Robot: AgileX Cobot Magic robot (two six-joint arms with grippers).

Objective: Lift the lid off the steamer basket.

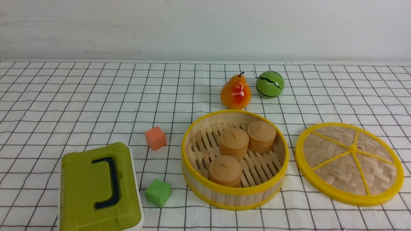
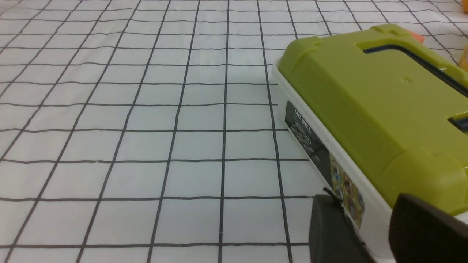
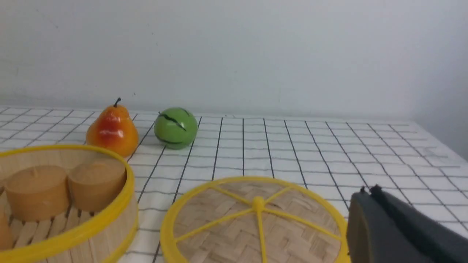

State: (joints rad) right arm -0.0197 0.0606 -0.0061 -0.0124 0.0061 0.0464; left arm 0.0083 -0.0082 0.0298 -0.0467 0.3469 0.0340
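Observation:
The steamer basket stands uncovered at the front middle of the table, with three tan cylinders on its slatted floor. It also shows in the right wrist view. The lid lies flat on the cloth just to the right of the basket, apart from it, knob up; it shows in the right wrist view too. My right gripper is shut and empty, in the air well above the table, short of the lid. My left gripper is open and empty, close to the side of the olive-green box. Neither gripper shows in the front view.
An olive-green box with a dark handle sits at the front left. An orange cube and a green cube lie between it and the basket. A pear and a green ball stand behind the basket.

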